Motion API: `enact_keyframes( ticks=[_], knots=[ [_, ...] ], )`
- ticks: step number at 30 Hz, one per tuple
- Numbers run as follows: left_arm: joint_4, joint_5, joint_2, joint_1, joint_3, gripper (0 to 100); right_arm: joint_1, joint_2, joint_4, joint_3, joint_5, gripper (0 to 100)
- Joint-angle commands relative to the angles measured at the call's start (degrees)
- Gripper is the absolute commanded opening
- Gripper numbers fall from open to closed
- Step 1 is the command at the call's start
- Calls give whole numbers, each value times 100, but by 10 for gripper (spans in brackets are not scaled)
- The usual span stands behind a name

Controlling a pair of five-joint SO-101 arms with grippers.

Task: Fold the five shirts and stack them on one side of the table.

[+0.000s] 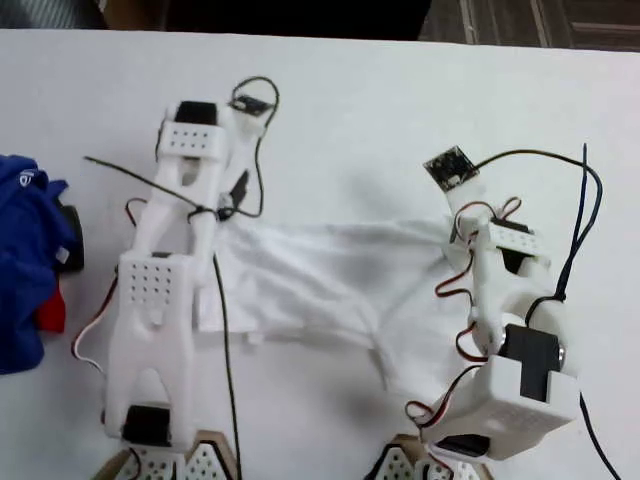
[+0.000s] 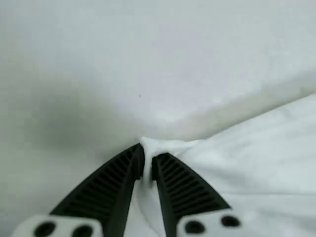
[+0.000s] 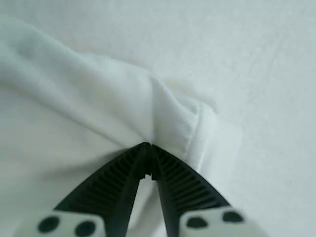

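Note:
A white shirt (image 1: 320,285) lies stretched across the middle of the white table (image 1: 360,110) between the two arms. My left gripper (image 2: 146,160) is shut on the white shirt's (image 2: 256,153) corner, with a small fold of cloth pinched at the tips; in the high view it sits at the shirt's left end (image 1: 215,215). My right gripper (image 3: 148,148) is shut on the white shirt's (image 3: 89,108) hem near a seam; in the high view it is at the shirt's right end (image 1: 460,235). A blue shirt (image 1: 25,260) lies bunched at the table's left edge.
A red and black object (image 1: 58,285) peeks out beside the blue shirt. Black and red cables (image 1: 580,215) run along both arms. The arm bases (image 1: 180,455) stand at the near edge. The far half of the table is bare white surface.

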Motion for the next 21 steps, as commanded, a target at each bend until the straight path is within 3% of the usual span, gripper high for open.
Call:
enact_keyframes(
  ticks=[1,10,14,21],
  knots=[
    [123,35,-105,-220,-523,27,84,92,-57,-114,-44,22],
    [-9,0,-70,-484,-629,27,-127,40,-40,-466,-105,22],
    [-9,0,-105,-738,-629,27,-514,40,646,-1081,-826,22],
    [132,-378,-114,-1020,-585,64,-690,-13,1323,-1618,-923,22]
  ],
)
